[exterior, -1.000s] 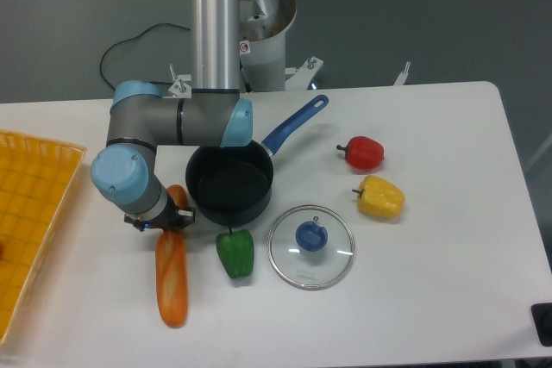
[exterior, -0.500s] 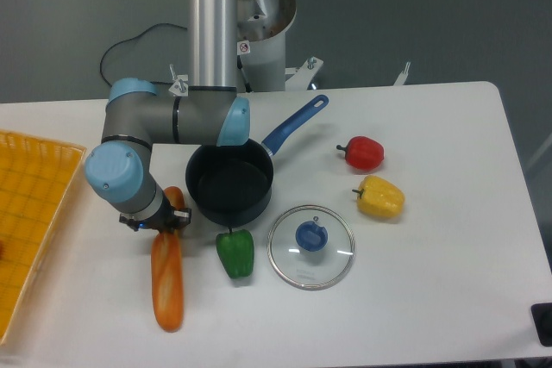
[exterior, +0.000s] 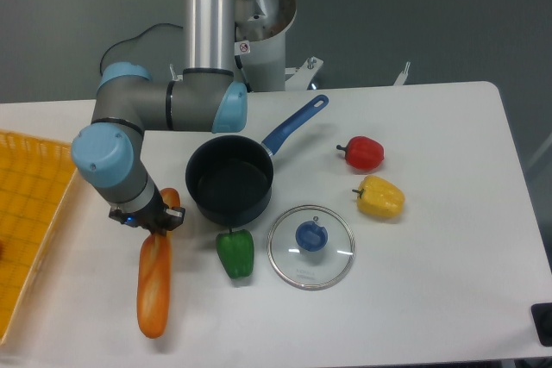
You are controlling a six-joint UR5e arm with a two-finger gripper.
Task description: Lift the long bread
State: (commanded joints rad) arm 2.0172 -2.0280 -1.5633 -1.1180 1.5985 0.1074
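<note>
At the lower left of the frame, the claw (exterior: 148,220) pinches the upper end of the long bread (exterior: 153,284), which stretches down toward the bottom edge over the white tabletop (exterior: 448,299). Right of the loaf sits a green pepper (exterior: 235,252), below the black pot (exterior: 229,183). A yellow basket (exterior: 30,213) lies at the left edge.

reaching down over the table's left side, forearm angling from the grey elbow joint to the blue-capped wrist. pointing the gripper (exterior: 153,220) straight downward, fingers mostly hidden under the wrist, closing around the upper end of the long bread (exterior: 153,286).
</note>
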